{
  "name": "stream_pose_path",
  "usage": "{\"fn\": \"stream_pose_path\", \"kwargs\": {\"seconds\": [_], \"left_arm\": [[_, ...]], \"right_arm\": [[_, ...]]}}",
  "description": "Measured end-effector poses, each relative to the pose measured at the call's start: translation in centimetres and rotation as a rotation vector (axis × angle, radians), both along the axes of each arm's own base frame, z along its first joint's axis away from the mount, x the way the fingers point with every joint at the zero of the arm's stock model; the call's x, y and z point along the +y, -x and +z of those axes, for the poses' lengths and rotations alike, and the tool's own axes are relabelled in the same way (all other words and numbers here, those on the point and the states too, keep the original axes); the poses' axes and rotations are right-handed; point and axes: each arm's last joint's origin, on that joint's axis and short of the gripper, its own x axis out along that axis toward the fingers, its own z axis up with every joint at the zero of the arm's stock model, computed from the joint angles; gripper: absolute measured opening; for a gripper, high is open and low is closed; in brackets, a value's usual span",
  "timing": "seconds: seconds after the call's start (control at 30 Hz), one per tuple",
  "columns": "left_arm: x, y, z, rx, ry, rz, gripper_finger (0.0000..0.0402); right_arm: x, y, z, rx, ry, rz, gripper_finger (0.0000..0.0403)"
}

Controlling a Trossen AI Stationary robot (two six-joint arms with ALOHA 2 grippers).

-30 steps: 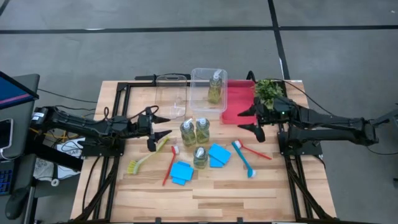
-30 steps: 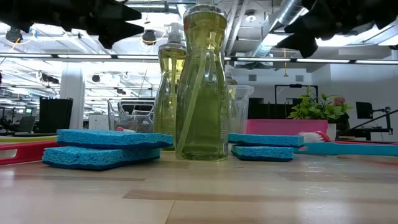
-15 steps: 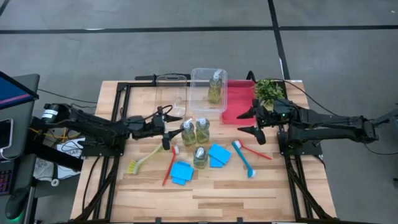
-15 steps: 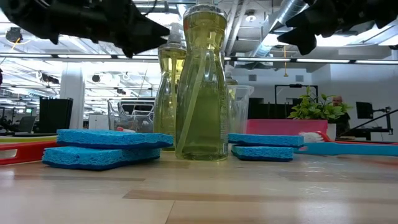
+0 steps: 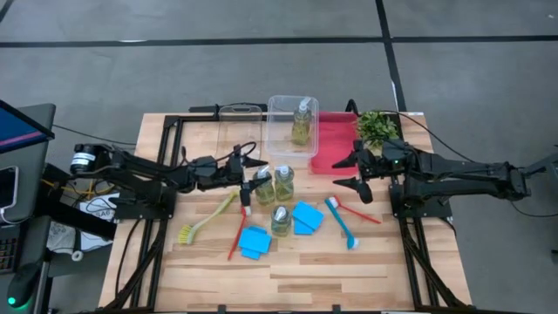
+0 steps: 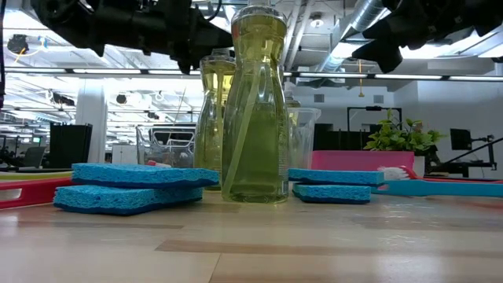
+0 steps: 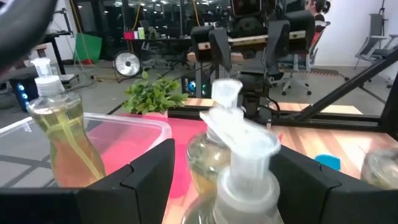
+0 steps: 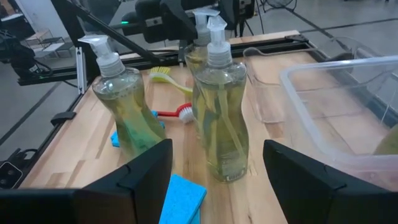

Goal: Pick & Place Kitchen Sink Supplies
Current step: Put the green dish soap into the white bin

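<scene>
Three clear bottles of yellow-green liquid stand mid-table: a left one (image 5: 264,186), one beside it (image 5: 284,181) and a nearer one (image 5: 281,220). Another bottle (image 5: 302,123) stands in a clear bin (image 5: 281,108). My left gripper (image 5: 254,181) is open and level, its fingers on either side of the left bottle's white pump (image 7: 244,147) without touching it. Brushes lie flat: yellow-green (image 5: 204,220), red (image 5: 237,232), blue (image 5: 342,223). Blue sponges (image 5: 255,242) (image 5: 306,216) lie near the front. My right gripper (image 5: 350,170) hangs open by the red bin (image 5: 335,139).
A second, empty clear bin (image 5: 240,131) stands at the far side beside the first. A small leafy plant (image 5: 377,128) sits behind the right gripper. Another red brush (image 5: 359,213) lies by the blue one. Bare wood stretches along the near edge.
My left gripper has travelled level toward the table's right edge, up to the left bottle, and its open fingers now flank the pump. The bottles, brushes and sponges have stayed put.
</scene>
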Motion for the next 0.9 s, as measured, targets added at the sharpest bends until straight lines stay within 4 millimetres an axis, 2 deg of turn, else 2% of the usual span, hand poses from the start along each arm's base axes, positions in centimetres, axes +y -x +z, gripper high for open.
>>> {"fn": "stream_pose_path", "kwargs": {"seconds": [0.7, 0.9], "left_arm": [[-0.01, -0.21, 0.30, -0.036, 0.000, 0.001, 0.0237], [-0.03, -0.21, 0.30, -0.036, 0.001, -0.001, 0.0205]], "right_arm": [[0.57, -0.51, -0.38, 0.032, -0.006, 0.041, 0.0244], [0.56, -0.52, -0.39, 0.033, -0.006, 0.041, 0.0244]]}}
